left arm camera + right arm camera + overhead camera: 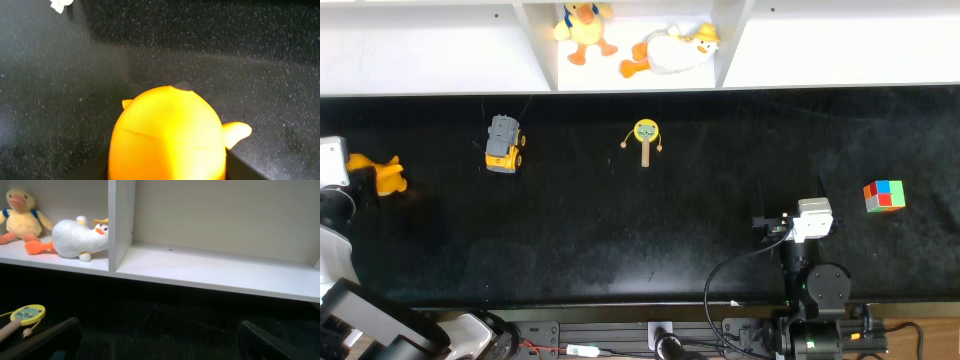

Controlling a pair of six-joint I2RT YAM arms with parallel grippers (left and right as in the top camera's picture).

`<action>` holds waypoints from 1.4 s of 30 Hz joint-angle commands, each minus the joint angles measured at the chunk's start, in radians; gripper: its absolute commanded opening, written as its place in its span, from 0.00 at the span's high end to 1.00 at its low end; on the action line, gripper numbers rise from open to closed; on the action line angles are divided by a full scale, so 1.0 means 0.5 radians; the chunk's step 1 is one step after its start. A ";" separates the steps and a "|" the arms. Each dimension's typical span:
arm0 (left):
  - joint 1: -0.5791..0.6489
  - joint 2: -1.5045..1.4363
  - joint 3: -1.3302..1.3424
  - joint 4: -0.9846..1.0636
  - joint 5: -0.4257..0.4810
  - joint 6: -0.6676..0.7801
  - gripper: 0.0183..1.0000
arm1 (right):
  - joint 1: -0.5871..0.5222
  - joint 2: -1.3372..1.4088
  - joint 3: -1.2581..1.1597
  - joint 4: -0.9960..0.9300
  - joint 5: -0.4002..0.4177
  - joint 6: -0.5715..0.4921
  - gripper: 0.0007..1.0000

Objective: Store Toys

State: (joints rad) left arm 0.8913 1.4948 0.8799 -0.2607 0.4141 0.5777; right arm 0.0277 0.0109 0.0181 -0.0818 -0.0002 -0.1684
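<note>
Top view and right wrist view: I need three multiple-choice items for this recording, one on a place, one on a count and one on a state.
1. Where does the toy truck stand?
A) on the black table, on the left arm's side of the rattle drum
B) in the shelf
C) at the table's right edge

2. How many plush toys lie in the shelf's middle compartment?
A) one
B) two
C) four

3. How is the right gripper?
A) shut on a toy
B) shut, empty
C) open, empty

Answers:
1 A: the top view shows it on the table, beside the drum.
2 B: the yellow duck plush and the white duck plush lie there.
3 C: its wrist view shows its fingers wide apart with nothing between them.
</note>
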 commanded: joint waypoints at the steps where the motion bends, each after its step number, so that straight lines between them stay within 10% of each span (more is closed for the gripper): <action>1: -0.002 -0.016 0.050 -0.040 -0.027 -0.024 0.76 | -0.002 -0.014 -0.027 0.011 -0.014 0.015 0.01; 8: -0.018 -0.281 0.050 -0.272 -0.042 -0.268 0.92 | -0.002 -0.014 -0.027 0.011 -0.014 0.015 0.00; 22: -0.568 -0.391 0.490 -0.478 -0.703 -0.887 0.89 | -0.002 -0.014 -0.027 0.011 -0.014 0.015 0.00; 42: -0.937 0.385 1.125 -0.250 -0.850 -1.114 0.91 | -0.002 -0.014 -0.027 0.011 -0.014 0.015 0.00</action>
State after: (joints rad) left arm 0.4320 1.6756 1.4029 -0.4038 0.0208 0.0502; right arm 0.0277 0.0109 0.0181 -0.0814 -0.0006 -0.1684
